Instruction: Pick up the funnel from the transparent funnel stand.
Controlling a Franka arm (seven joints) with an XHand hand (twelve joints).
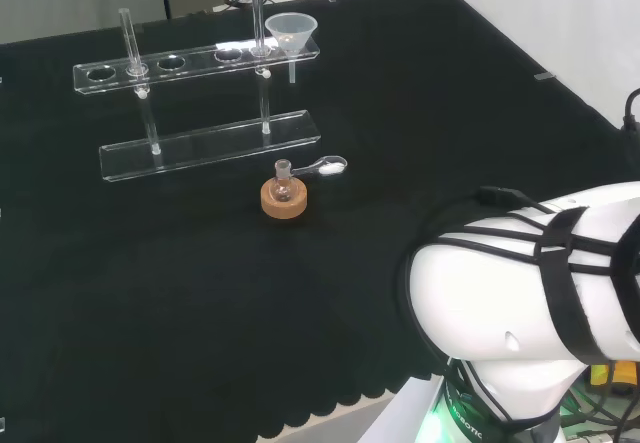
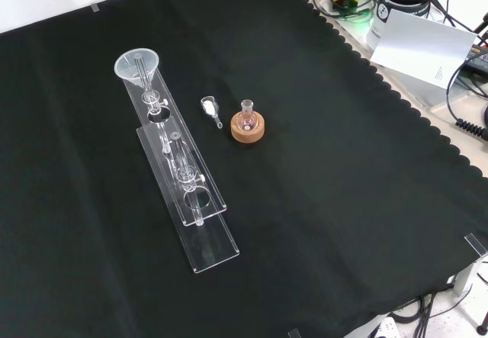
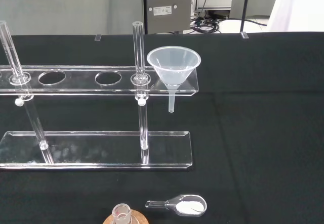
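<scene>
A lab: clear funnel stand (image 1: 190, 63), funnel (image 1: 291, 31), small flask (image 1: 283, 185) on cork ring (image 1: 283, 201), black-clothed bench (image 1: 420, 123).

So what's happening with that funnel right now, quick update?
Funnel seated in the end hole of the transparent stand, untouched. Small flask on cork ring and scoop sit in front, apart from it.

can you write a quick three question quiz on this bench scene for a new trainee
1. True or false: the funnel sits in the end hole of the transparent funnel stand, at the right in the head view.
2. What does the small flask stand on? A cork ring, B red ribbed ring, C bare cloth.
3. Fill in: the scoop near the flask holds a ____ powder.

Key: 1 true. 2 A. 3 white.
</scene>
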